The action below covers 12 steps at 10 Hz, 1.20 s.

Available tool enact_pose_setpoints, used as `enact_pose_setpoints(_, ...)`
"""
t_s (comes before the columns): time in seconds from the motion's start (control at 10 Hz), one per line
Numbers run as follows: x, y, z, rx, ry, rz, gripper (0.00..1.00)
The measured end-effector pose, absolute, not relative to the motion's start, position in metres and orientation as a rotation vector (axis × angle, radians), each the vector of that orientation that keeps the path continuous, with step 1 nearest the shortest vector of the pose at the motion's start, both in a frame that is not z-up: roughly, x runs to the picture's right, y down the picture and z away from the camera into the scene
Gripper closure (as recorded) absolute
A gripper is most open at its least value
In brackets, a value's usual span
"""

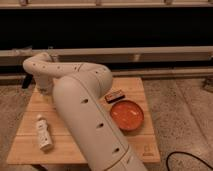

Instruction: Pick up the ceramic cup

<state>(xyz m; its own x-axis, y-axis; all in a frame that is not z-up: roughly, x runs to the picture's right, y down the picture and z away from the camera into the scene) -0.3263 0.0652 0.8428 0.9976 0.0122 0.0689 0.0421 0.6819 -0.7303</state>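
The ceramic cup cannot be seen in this view; if it stands on the table, it is probably hidden behind the robot's arm near the far left corner, at about ten o'clock from the table's middle. The gripper (44,91) is down at that same corner, below the bent end of the arm, and only a sliver of it shows, so whether it grips anything cannot be told. The thick white arm (82,107) sweeps from the near edge at six o'clock up across the table's middle and hooks left. The wooden table (145,142) also holds a white bottle (43,133) lying at eight o'clock, an orange bowl (127,114) at three o'clock, and a small dark box (115,96) just beyond the bowl at about one o'clock. Judging from this, the reach to the cup's corner looks made, the grasp cannot be judged either way, and the lift is not confirmed and likely remains.
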Motion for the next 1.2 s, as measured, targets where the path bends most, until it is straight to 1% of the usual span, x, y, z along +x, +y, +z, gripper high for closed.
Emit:
enact_pose_setpoints(0.3,-0.314,0.050,0.818,-0.804,-0.077,-0.018,0.86)
enact_pose_setpoints(0.9,-0.312,0.046,0.803,-0.794,-0.086,-0.032,0.86)
enact_pose_setpoints(1.0,-0.312,0.045,0.800,-0.792,-0.086,-0.033,0.84)
enact_pose_setpoints(1.2,-0.310,0.043,0.800,-0.787,-0.085,-0.033,0.68)
